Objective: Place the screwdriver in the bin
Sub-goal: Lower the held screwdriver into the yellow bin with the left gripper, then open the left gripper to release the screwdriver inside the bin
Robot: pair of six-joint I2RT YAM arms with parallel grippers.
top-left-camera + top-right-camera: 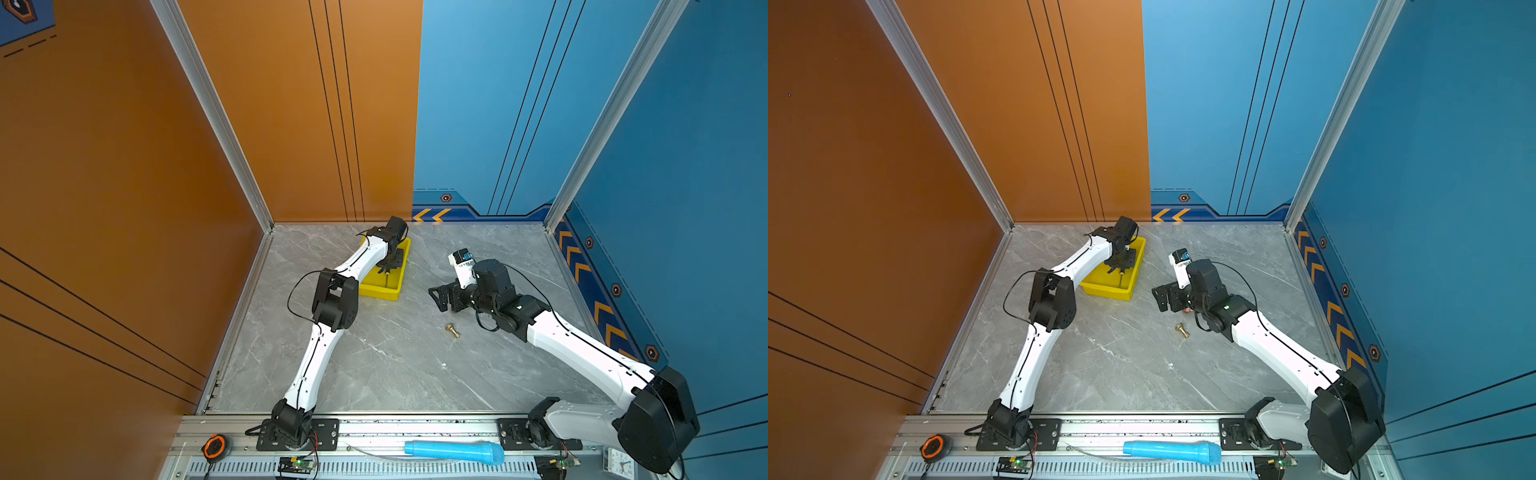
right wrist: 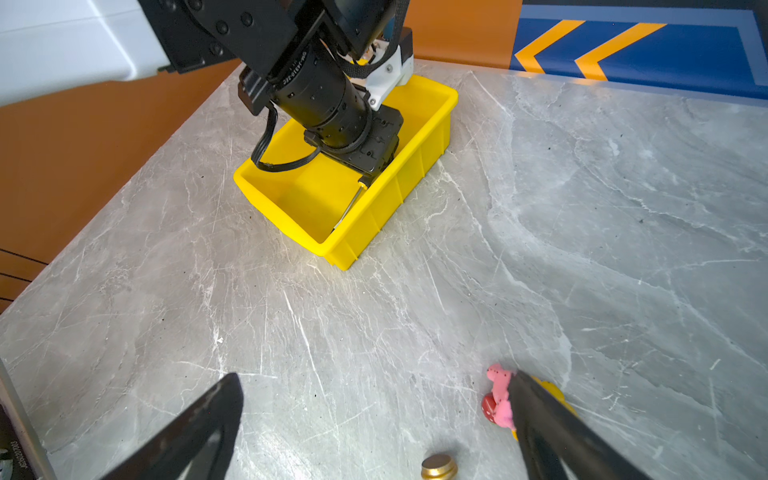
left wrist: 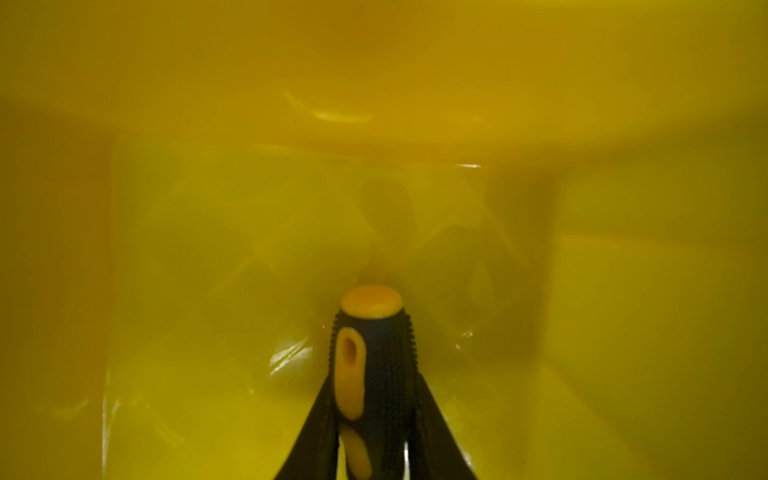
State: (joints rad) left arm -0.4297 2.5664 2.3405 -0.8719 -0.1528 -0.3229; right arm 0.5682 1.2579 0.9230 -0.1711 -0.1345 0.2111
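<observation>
The yellow bin point(image 1: 380, 293) point(image 1: 1108, 293) lies at the back of the table, left of centre. My left gripper point(image 1: 388, 266) reaches down inside it. In the left wrist view the left gripper point(image 3: 374, 386) is shut on the black-and-yellow handle of the screwdriver point(image 3: 374, 353), low over the bin's floor point(image 3: 208, 249). The right wrist view shows the thin shaft of the screwdriver point(image 2: 348, 208) slanting down along the inside of the bin's wall point(image 2: 374, 216). My right gripper point(image 2: 374, 380) point(image 1: 438, 297) hangs open over bare table to the right of the bin, holding nothing.
A small brass fitting point(image 1: 453, 330) point(image 2: 439, 467) lies near the right gripper. A pink-and-red toy point(image 2: 500, 399) sits beside one right finger. A blue cylinder point(image 1: 455, 452) and an orange tape measure point(image 1: 215, 446) rest on the front rail. Walls close in on three sides.
</observation>
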